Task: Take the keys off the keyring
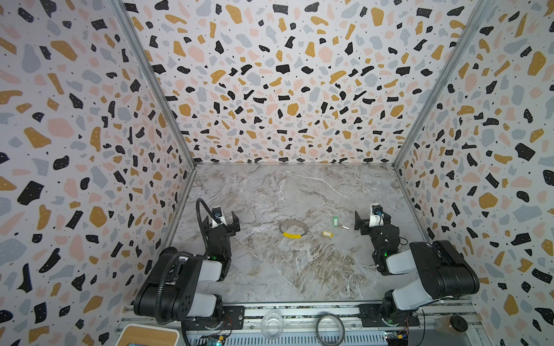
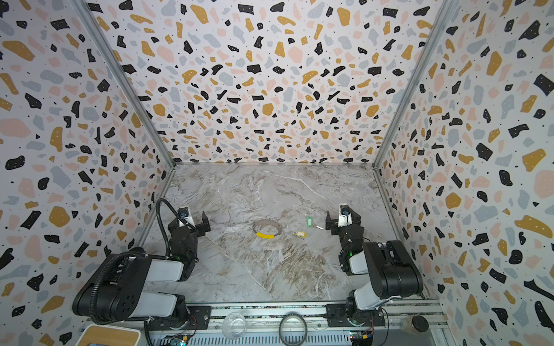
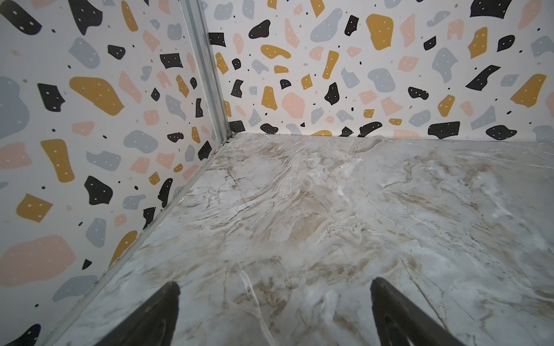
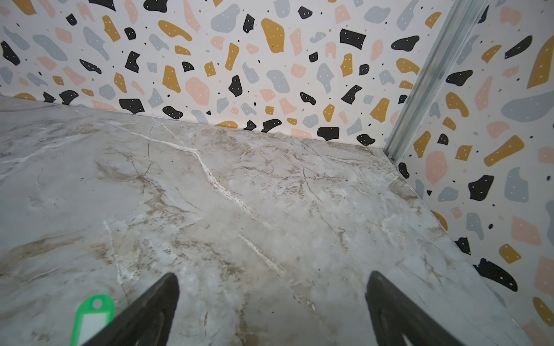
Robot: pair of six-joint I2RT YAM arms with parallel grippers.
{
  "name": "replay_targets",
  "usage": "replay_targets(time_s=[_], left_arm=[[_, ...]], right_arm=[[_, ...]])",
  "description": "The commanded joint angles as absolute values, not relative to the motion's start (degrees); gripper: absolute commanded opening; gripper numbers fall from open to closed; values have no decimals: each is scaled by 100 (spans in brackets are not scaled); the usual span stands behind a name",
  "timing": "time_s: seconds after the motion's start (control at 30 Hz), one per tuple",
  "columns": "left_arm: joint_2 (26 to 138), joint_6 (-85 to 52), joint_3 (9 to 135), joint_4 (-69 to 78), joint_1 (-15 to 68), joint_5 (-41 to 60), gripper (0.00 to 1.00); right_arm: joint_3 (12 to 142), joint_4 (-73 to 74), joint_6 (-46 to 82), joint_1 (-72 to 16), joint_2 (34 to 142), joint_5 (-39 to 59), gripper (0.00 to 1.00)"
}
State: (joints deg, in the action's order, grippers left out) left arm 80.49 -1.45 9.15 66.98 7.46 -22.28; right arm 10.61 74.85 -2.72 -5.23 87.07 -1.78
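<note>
The keyring (image 1: 303, 225) (image 2: 277, 225), a thin silvery loop with a yellow sleeve (image 1: 291, 235) on its near rim, lies flat mid-table. To its right, apart from it, lie the keys. The green-tagged key (image 1: 335, 221) (image 2: 309, 221) is farther back and the yellow-tagged key (image 1: 326, 234) (image 2: 299, 233) is nearer. My left gripper (image 1: 221, 218) (image 3: 274, 287) hovers open left of the ring, over bare marble. My right gripper (image 1: 372, 218) (image 4: 271, 278) stands open just right of the keys. The green tag (image 4: 93, 314) shows beside one finger in the right wrist view.
Patterned walls close in the marble table (image 1: 284, 269) on three sides. On the front rail sit a darker ring (image 1: 317, 326), a clear glass dish (image 1: 272, 325), a wood-topped box (image 1: 148, 335) and a black-lidded jar (image 1: 457, 323).
</note>
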Motion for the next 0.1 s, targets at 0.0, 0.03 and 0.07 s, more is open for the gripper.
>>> replay_targets(time_s=[0.0, 0.03, 0.07], left_arm=[[8008, -94, 962, 6864, 712, -2200, 100], [8000, -94, 958, 6864, 712, -2200, 99], [7990, -96, 958, 6872, 712, -2206, 100]], right_arm=[[1117, 7473, -180, -468, 8655, -65, 99], [1099, 7494, -178, -468, 8640, -69, 99], [1099, 7505, -172, -466, 8651, -62, 99]])
